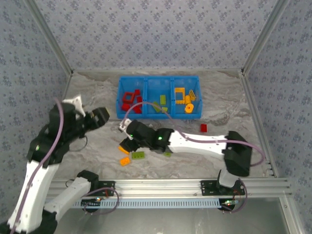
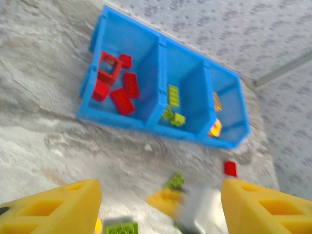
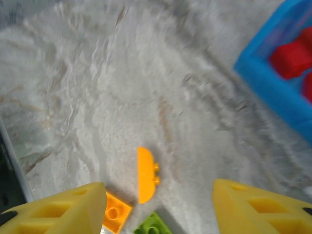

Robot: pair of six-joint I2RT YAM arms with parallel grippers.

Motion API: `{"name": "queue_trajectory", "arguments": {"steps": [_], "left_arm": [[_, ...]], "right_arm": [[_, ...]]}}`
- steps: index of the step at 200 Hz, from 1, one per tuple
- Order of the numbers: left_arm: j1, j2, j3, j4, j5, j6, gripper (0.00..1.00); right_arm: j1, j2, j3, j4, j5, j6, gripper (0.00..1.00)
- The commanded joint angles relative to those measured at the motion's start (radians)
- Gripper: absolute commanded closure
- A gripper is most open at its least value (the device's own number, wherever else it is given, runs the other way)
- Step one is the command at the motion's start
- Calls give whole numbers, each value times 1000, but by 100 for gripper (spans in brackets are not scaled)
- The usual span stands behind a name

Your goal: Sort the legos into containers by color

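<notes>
Ahead of the wide-spread right hand (image 3: pixel 156 195), orange half-round lego (image 3: pixel 146 174) on table (image 3: pixel 97 73), untouched.

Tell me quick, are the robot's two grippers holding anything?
Left gripper: open, holding nothing.
Right gripper: open, holding nothing.

Two white arms with black joints here, left arm (image 1: pixel 30 185) and right arm (image 1: pixel 195 142), a mauve cable (image 1: pixel 60 119) running along each, tiny green lights on the right one, chunky yellow fingers (image 2: pixel 53 209) with square recesses on the left end effector (image 2: pixel 161 195) and right end effector (image 3: pixel 158 192)
</notes>
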Motion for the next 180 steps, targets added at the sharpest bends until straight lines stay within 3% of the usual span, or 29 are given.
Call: {"name": "queue_trajectory", "arguments": {"steps": [1, 31, 99, 180], "left_arm": [[-6, -120, -84, -116, 159, 44, 31], [-6, -293, -166, -183, 247, 50, 30], [-6, -427, -204, -261, 236, -12, 30], [-6, -434, -280, -188, 279, -24, 30]], "right_arm": [[0, 127, 127, -211, -106, 26, 37], [0, 290, 260, -302, -101, 16, 35], [-22, 476, 388, -360, -83, 42, 38], [-35, 484, 372, -296, -97, 87, 77]]}}
